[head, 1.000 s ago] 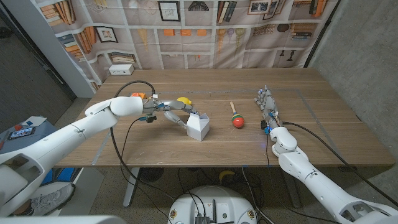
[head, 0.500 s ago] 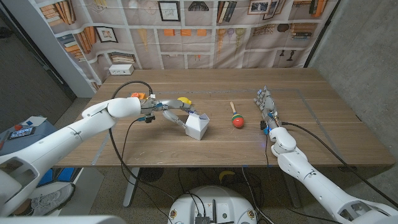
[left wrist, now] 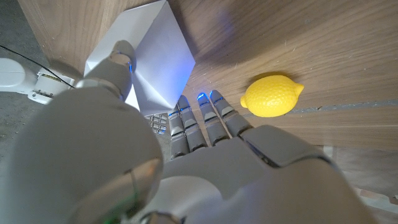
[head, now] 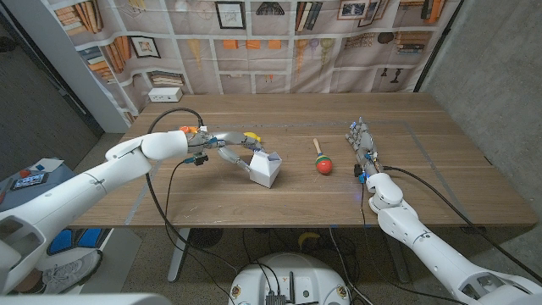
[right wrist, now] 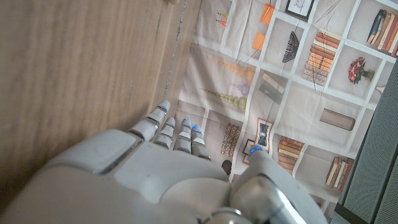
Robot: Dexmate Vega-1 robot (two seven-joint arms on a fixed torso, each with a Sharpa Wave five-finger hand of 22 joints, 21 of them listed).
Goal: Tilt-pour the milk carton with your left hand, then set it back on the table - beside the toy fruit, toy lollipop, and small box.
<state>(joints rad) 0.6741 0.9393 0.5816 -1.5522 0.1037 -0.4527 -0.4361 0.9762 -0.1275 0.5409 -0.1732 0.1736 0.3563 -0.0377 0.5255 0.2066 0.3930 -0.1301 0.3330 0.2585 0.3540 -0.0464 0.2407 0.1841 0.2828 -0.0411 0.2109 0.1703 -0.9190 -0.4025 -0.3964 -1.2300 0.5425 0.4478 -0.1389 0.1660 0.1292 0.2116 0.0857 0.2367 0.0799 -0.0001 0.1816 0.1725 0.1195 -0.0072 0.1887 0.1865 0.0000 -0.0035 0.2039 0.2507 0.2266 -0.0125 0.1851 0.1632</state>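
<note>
The left hand [head: 230,150] seemingly grips the tilted milk carton [head: 265,169], contact partly hidden.

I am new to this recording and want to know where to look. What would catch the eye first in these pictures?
Most striking is the white milk carton near the table's middle, tilted, with the left hand at it: the thumb presses one face and the fingers reach along the other side. A yellow toy lemon lies just behind that hand, and the red toy lollipop lies between the carton and the right hand, which waits apart, holding nothing.

Milk carton [head: 264,169] now more tilted, lifted in left hand [head: 230,148].
</note>
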